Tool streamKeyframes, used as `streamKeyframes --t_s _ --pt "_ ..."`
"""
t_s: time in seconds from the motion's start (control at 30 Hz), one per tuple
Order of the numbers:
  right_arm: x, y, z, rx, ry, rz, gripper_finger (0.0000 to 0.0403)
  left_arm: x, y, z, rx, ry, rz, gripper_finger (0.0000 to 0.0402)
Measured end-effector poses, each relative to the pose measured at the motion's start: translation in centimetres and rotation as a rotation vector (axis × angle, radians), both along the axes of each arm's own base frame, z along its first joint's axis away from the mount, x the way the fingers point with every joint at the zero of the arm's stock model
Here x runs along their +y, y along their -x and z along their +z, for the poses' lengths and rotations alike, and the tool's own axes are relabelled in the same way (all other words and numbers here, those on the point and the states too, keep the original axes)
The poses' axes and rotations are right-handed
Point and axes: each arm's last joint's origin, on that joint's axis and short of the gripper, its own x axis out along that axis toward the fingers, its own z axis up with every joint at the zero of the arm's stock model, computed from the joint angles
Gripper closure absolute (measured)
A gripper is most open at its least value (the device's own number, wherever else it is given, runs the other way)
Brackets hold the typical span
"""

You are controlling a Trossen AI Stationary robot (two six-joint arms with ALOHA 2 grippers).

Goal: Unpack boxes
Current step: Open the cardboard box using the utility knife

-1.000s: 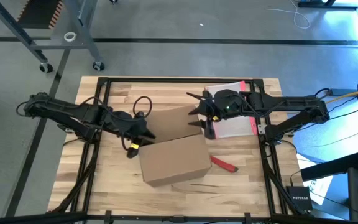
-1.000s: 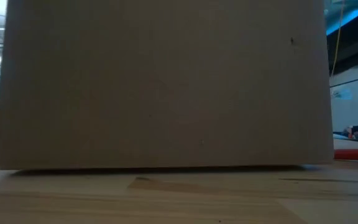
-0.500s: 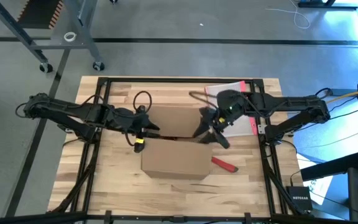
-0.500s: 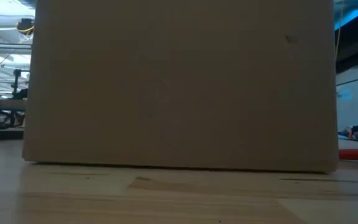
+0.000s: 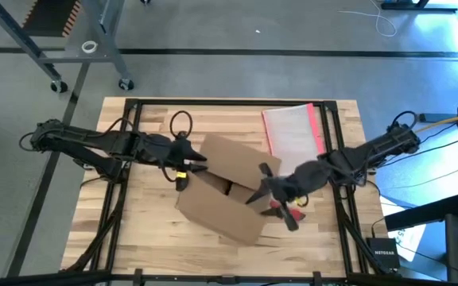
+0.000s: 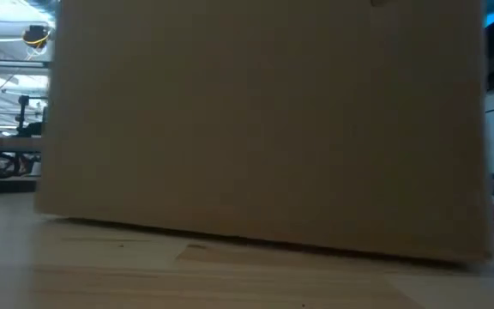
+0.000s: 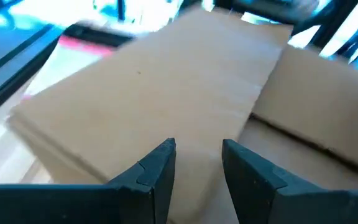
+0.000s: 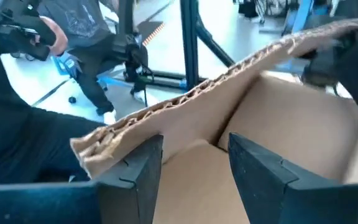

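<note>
Plain brown box [image 5: 227, 208], no legible markings

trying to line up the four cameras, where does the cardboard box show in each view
High view: cardboard box mid-table, flaps open, between the left gripper and the right gripper.
Low view: its brown side fills nearly the whole picture.
Left wrist view: a flap spreads just beyond the fingers.
Right wrist view: a raised flap's corrugated edge crosses above the fingers.
Shared landmark: the box's open flap.
</note>
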Motion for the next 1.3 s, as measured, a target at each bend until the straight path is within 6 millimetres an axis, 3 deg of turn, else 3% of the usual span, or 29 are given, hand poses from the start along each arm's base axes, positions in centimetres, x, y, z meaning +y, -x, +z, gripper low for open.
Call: streamKeyframes --t_s 0.3,0.47,0.63,0.87,1.13,1.3 --pt "0.6 -0.9 -1.7 0.065 0.082 -0.036 0.0224 -1.5 -0.6 3.3 -0.325 0.161 -0.312 0.0275" --pt "0.2 -0.9 -2.6 0.116 0.177 -0.136 0.0224 -3.4 -0.1 3.4 -0.320 0.221 -0.537 0.0275" --pt "-0.6 -0.4 -3.7 0.213 0.280 -0.307 0.0224 -6.0 0.6 1.6 -0.143 0.220 -0.642 0.0275" --pt "-1.6 -0.3 -4.7 0.307 0.313 -0.431 0.0224 -7.2 1.0 -1.3 0.094 0.040 -0.349 0.0275" --pt "-1.8 -1.5 -5.7 0.357 0.297 -0.424 0.0224 -7.6 0.1 -3.2 0.160 -0.561 -0.080 0.0275" --pt "-2.0 -1.8 -5.8 0.354 0.285 -0.402 0.0224 -7.0 -1.3 -4.2 0.220 -0.766 0.007 0.0275"
